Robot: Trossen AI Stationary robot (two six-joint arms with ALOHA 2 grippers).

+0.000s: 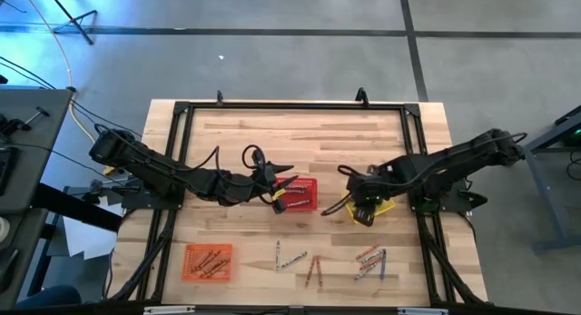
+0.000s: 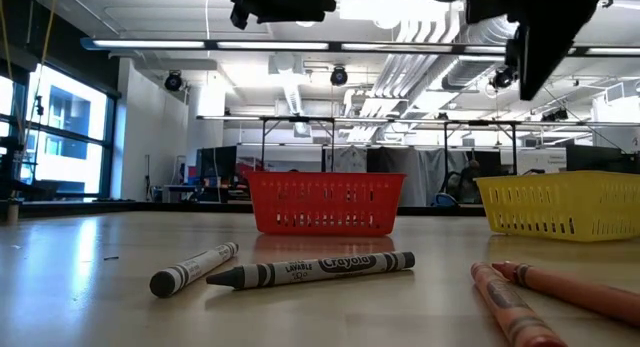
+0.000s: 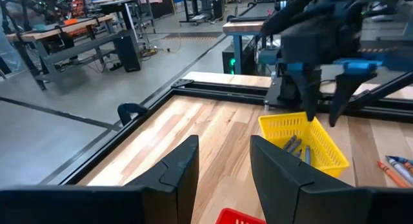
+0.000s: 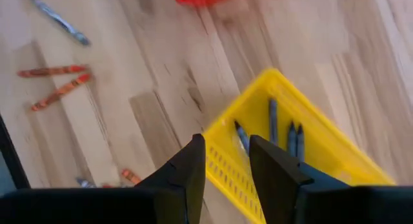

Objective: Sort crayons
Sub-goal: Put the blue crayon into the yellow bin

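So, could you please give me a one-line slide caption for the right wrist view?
Open right gripper above the yellow basket, which holds several grey crayons.

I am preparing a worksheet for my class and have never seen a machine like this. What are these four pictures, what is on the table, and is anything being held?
It is a robot with two dark jointed arms working at a wooden table. One picture looks straight down on it, one looks level across the tabletop, and two come from cameras on the arms' wrists.

Three small mesh baskets stand on the table: a red basket, a yellow basket and an orange basket. The yellow one has grey crayons in it. Loose crayons lie on the wood, red, orange and grey ones among them.

The left gripper hangs over the red basket. The right gripper hangs over the yellow basket. Both have their fingers apart and hold nothing.
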